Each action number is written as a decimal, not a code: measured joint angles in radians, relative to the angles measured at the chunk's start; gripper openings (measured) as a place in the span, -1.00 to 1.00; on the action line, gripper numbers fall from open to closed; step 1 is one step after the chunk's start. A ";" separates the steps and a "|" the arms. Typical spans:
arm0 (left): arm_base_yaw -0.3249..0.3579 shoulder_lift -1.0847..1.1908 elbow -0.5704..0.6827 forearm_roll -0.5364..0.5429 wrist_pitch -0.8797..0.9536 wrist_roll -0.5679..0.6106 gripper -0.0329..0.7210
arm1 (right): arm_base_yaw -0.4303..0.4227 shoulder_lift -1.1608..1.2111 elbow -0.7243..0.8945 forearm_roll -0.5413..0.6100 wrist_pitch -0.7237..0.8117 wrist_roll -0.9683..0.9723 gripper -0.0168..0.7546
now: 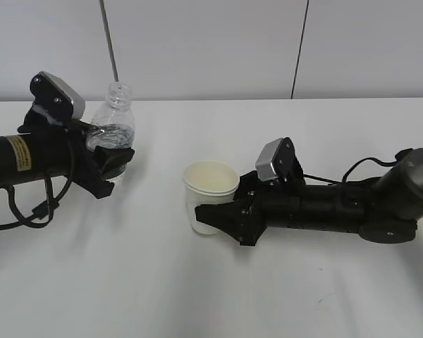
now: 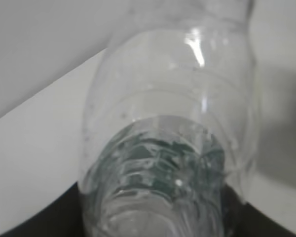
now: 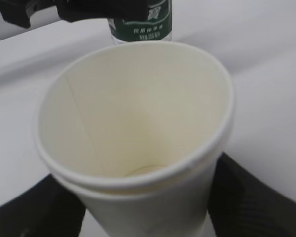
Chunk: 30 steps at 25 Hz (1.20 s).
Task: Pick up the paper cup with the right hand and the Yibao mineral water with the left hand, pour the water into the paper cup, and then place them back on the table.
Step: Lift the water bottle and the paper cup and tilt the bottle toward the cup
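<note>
The left hand (image 1: 106, 165) is clamped on the uncapped Yibao mineral water (image 1: 111, 130), its long axis upright and mouth upward, at the white tabletop's (image 1: 197, 296) left. The right hand (image 1: 218, 215) grips the paper cup (image 1: 210, 190), upright at centre, mouth open upward, before a pale panelled wall (image 1: 211, 42).

The left arm (image 1: 28, 158) reaches in from the left edge, lying nearly level, its yellow sticker facing outward and a grey block (image 1: 56, 97) on top of the wrist; the left claw (image 1: 107, 160) is closed around the Yibao mineral water (image 1: 113, 130) low on its body, jaws on either side; in the left wrist view only dark slivers of the jaws show at the lower corners. The right arm (image 1: 338, 205) stretches in from the right, low over the bench (image 1: 197, 296); the right claw (image 1: 222, 215) clasps the paper cup (image 1: 209, 189), black fingers (image 3: 251, 197) flanking its sides.
</note>
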 joint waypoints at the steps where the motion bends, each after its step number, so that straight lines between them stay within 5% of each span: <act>1: -0.001 -0.016 0.000 0.009 0.024 0.000 0.01 | 0.004 0.000 -0.011 -0.016 0.008 0.020 0.42; 21: -0.151 -0.129 -0.103 0.175 0.490 -0.001 0.00 | 0.019 0.000 -0.222 -0.303 0.060 0.365 0.42; 30: -0.232 -0.129 -0.182 0.260 0.705 -0.001 0.00 | 0.019 0.000 -0.262 -0.341 0.085 0.414 0.42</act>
